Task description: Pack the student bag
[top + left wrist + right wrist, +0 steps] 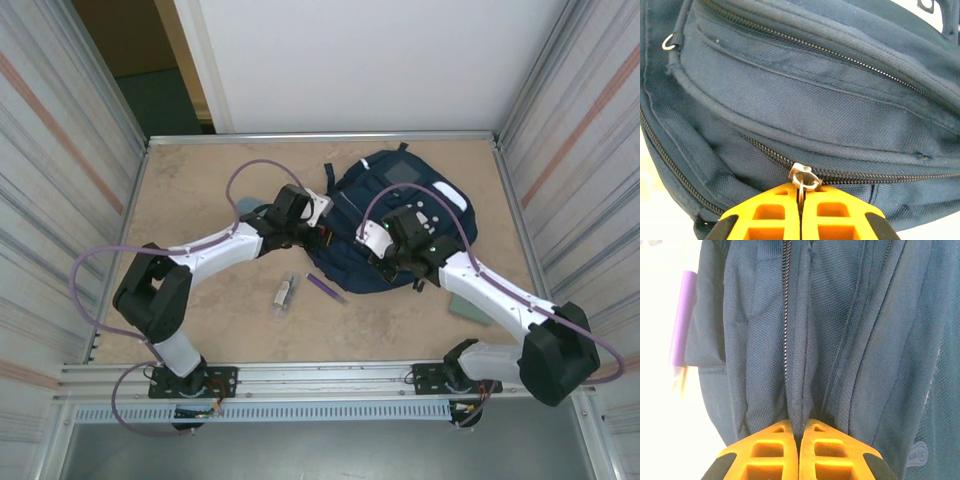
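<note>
Left claw (800, 199) clamping on zipper pull (804, 176); zipper track (880, 176) running crosswise, rightward from it. Right claw (799, 432) pinching shut on fabric fold (799, 380) of student bag (400, 190), bracing nearby.

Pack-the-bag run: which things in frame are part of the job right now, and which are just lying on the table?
In the job: student bag; its zipper pull, pinched by the left fingers; right fingers, pinching a fold of the bag.
Lying about: purple pen; small clear item; green flat pad. All untouched.
</note>
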`<state>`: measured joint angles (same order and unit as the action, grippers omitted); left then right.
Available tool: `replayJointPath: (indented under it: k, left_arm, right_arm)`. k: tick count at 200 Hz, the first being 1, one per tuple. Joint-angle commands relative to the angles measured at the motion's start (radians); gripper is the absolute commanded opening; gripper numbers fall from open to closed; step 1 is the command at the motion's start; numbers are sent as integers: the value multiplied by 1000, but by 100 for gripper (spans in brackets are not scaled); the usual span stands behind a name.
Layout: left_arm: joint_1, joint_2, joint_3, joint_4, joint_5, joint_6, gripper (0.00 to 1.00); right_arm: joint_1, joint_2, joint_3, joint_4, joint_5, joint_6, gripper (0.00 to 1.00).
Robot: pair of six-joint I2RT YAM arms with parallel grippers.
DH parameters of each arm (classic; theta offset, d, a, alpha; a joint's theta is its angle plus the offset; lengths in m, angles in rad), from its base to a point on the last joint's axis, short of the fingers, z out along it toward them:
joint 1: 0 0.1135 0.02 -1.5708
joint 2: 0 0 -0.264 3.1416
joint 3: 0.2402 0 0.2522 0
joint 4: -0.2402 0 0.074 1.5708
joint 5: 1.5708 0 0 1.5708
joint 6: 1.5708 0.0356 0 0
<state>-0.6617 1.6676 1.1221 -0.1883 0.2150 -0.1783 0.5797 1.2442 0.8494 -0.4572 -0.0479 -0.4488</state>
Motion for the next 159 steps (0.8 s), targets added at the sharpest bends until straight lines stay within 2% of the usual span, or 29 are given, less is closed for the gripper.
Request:
replayJointPath:
  k: [1, 18, 33, 42, 53, 58, 82, 101, 133, 146, 159]
  left_arm:
    - [40, -80, -35, -93, -57, 53, 0]
    - [32, -85, -56, -77, 87, -5, 0]
    - [-3, -82, -66, -23, 191, -68, 0]
    - [-40, -81, -71, 31, 211, -102, 0]
    - [-82, -76, -69, 92, 205, -165, 0]
    - [-96, -72, -66, 122, 208, -193, 0]
    - [-136, -31, -35, 223, 212, -318, 0]
    - [-151, 5, 15, 230, 186, -344, 0]
    - [-163, 48, 69, 236, 176, -317, 0]
    - [-172, 62, 80, 238, 175, -306, 0]
    - [-183, 78, 87, 245, 179, -302, 0]
  right_arm:
    - [-37, 36, 69, -82, -8, -251, 0]
    - [-70, 72, 89, -14, 27, -291, 0]
    - [-135, 105, 83, 99, -6, -270, 0]
    - [-169, 125, 84, 144, -14, -246, 10]
    - [-187, 141, 93, 182, 23, -171, 26]
    - [-193, 141, 100, 188, 40, -123, 30]
    - [-197, 83, 113, 139, 66, 193, 42]
    - [-212, 27, 132, 7, 83, 558, 46]
    - [-287, -22, 130, -238, -55, 1118, 47]
    - [-313, -37, 76, -212, -194, 1270, 48]
    - [-312, -53, 25, -150, -261, 1405, 50]
